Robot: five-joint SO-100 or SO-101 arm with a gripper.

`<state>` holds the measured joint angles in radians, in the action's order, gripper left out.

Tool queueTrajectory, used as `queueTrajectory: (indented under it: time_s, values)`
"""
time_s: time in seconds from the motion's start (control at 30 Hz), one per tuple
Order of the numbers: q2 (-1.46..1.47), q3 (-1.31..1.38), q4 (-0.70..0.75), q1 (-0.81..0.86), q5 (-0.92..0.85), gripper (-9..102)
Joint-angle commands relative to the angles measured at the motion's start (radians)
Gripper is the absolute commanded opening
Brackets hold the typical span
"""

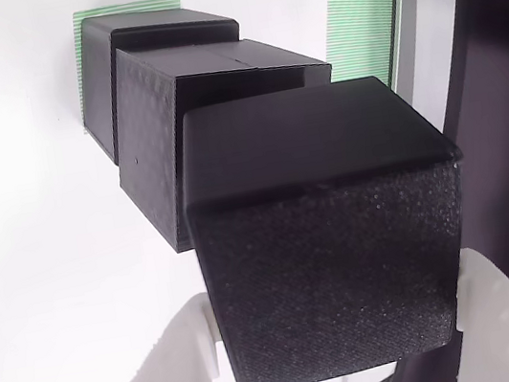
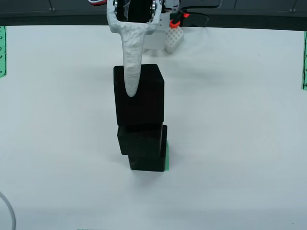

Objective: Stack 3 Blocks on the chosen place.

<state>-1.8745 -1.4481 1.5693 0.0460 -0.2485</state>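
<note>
Three black blocks stand in a slightly offset stack on the white table. In the view from the front, the bottom block [image 2: 146, 163] rests on the chosen place, a green striped patch [image 2: 167, 155] peeking out at its right. The middle block [image 2: 141, 139] sits on it, with the top block [image 2: 149, 96] above. My gripper [image 2: 134, 88] comes down from behind and is shut on the top block, one white finger [image 2: 130, 72] across its front face. In the view that rides on the gripper, the top block [image 1: 336, 275] sits between both fingers [image 1: 195, 365], with the middle block [image 1: 148, 159], bottom block [image 1: 95, 71] and patch [image 1: 124, 10] beyond.
Long green striped strips lie at the table's left edge [image 2: 2, 50] and right edge [image 2: 304, 60]; one strip [image 1: 361, 9] also shows in the view that rides on the gripper. The arm's white base [image 2: 168, 36] stands at the back. A white cable [image 2: 7, 211] curls at the front left.
</note>
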Motion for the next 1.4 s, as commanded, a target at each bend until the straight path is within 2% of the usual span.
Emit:
queueTrajectory:
  time_s: [0.0,0.83,1.37]
  values:
    - [-0.058,0.009,0.005,0.015,0.006,16]
    - [-0.074,-0.041,0.005,0.006,-0.002,17]
    - [-0.071,-0.043,0.005,0.009,-0.008,28]
